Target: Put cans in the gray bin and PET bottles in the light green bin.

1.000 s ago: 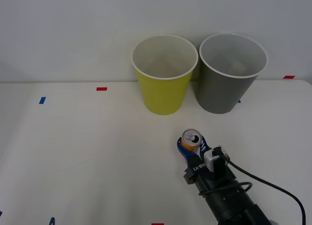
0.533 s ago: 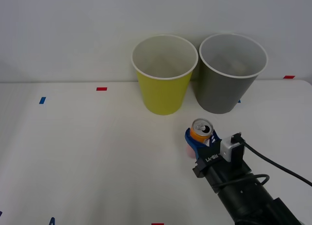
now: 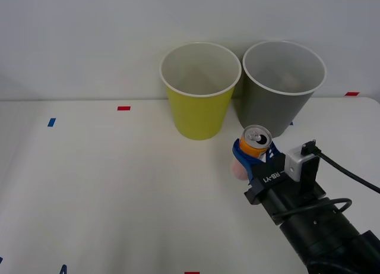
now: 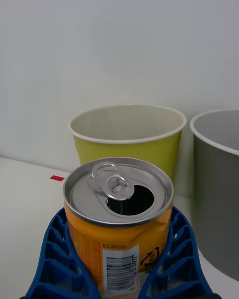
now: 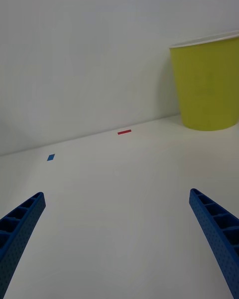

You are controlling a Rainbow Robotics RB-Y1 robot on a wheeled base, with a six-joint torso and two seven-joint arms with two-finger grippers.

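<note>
Evidently bound for the gray bin (image 3: 279, 101), the right pincer (image 3: 254, 158) pinched the can (image 3: 255, 142) upright, raised off the surface (image 3: 107, 185) just before that bin; left pincer (image 5: 119, 239) idled spread apart.

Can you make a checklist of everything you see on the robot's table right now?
Surface: white table with small red and blue tape marks.
Job's things: can upright, opened; green bin beside gray bin, both upright at the back.
Clutter: nothing seen.
Grippers: right gripper shut on the can, in front of the gray bin; left gripper open, above bare table.
Cables: black cable on the right arm.
Surroundings: plain white wall.
</note>
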